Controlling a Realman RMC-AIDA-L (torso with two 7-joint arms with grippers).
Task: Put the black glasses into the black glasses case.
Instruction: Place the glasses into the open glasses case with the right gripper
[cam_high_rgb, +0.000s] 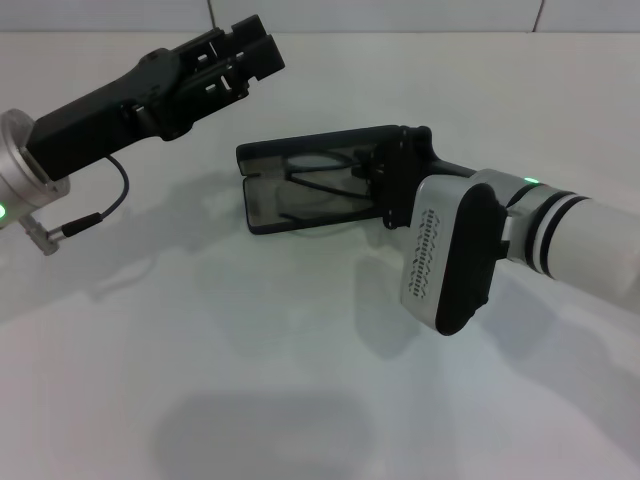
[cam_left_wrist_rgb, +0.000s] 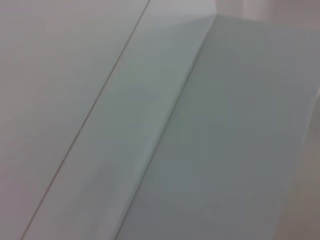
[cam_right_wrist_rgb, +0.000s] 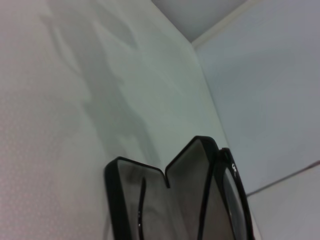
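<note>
The black glasses case (cam_high_rgb: 300, 195) lies open in the middle of the table, its grey lining showing. The black glasses (cam_high_rgb: 325, 178) sit in it, thin temple arms stretching across the inside. My right gripper (cam_high_rgb: 385, 185) is at the case's right end, low over it, shut on the glasses' frame. In the right wrist view the open case (cam_right_wrist_rgb: 125, 200) shows close up, with the glasses' front frame (cam_right_wrist_rgb: 235, 200) standing along one half and a temple arm over the lining. My left gripper (cam_high_rgb: 245, 55) is raised at the back left, open and empty.
The white table (cam_high_rgb: 200, 350) carries only shadows in front of the case. A cable (cam_high_rgb: 95, 215) hangs from the left arm's wrist. The left wrist view shows only the pale table surface (cam_left_wrist_rgb: 225, 150) and wall.
</note>
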